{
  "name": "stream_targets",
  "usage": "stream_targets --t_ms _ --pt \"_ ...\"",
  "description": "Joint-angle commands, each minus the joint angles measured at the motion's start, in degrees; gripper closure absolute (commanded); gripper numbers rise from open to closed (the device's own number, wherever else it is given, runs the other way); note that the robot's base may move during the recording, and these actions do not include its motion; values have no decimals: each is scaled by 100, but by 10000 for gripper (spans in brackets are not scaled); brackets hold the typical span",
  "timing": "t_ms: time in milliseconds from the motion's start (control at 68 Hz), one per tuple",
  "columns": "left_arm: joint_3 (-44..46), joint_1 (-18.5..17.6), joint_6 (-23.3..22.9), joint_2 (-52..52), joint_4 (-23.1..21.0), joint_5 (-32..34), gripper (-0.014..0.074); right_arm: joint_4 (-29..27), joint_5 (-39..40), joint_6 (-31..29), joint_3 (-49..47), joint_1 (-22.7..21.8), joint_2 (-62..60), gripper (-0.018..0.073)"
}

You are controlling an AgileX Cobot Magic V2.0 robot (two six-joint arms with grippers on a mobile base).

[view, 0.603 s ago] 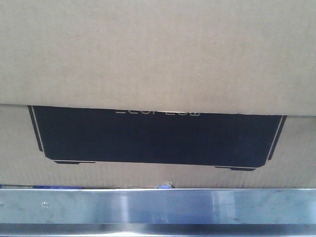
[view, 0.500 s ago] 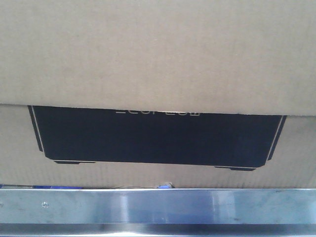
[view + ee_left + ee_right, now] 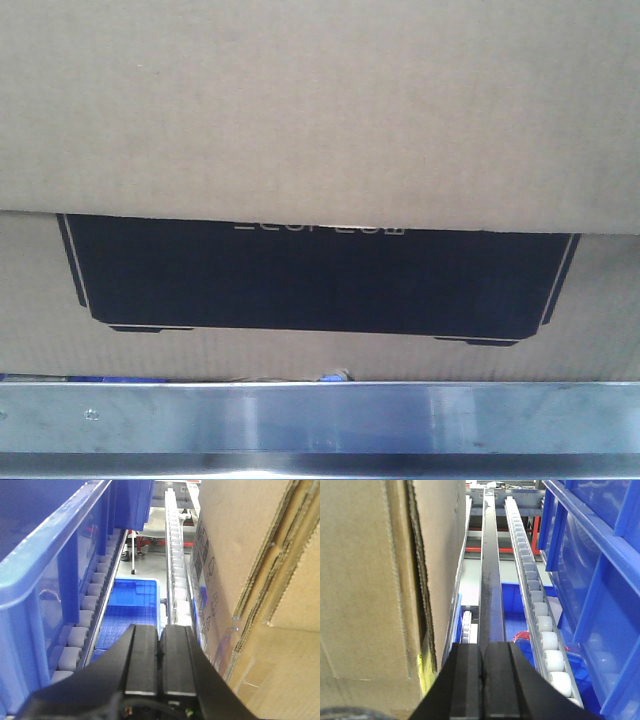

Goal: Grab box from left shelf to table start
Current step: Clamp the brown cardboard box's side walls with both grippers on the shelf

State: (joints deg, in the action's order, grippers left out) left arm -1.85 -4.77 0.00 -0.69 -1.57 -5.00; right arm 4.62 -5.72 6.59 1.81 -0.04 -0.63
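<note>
The tan cardboard box (image 3: 320, 110) with a black trapezoid panel fills the front view, sitting just behind the shelf's silver metal front rail (image 3: 320, 418). In the left wrist view the box (image 3: 250, 580) stands to the right of my left gripper (image 3: 160, 630), which is shut with nothing between its fingers. In the right wrist view the box (image 3: 375, 580) stands to the left of my right gripper (image 3: 481, 647), also shut and empty. Each gripper sits beside a side wall of the box; contact cannot be told.
Blue plastic bins flank the box: one at the left (image 3: 55, 560) and one at the right (image 3: 600, 560). White roller tracks (image 3: 175, 565) (image 3: 537, 605) run back along the shelf. More blue bins (image 3: 130, 605) lie on the level below.
</note>
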Motion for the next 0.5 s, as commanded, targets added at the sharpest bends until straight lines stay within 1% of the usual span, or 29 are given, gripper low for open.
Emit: stream_targets --t_ms 0,74,162,250,279,353,485 --pt "27 0 -34 -96 -32 574 696 10 512 -27 15 -27 -56 504" --pt "27 0 -34 -96 -40 612 696 10 512 -27 15 -27 -56 504" --pt "27 0 -34 -96 -325 848 696 10 518 -27 15 -27 -56 504" --pt "73 0 -34 -85 -420 1177 696 10 518 -27 15 -27 -56 504" --pt "118 0 -44 -76 -527 1205 696 10 518 -27 15 -27 -56 504" --pt "341 0 -44 -60 -743 1125 695 10 518 -27 15 -27 -56 504" --pt "975 0 -44 -60 -707 617 693 10 518 -27 15 -27 -56 504"
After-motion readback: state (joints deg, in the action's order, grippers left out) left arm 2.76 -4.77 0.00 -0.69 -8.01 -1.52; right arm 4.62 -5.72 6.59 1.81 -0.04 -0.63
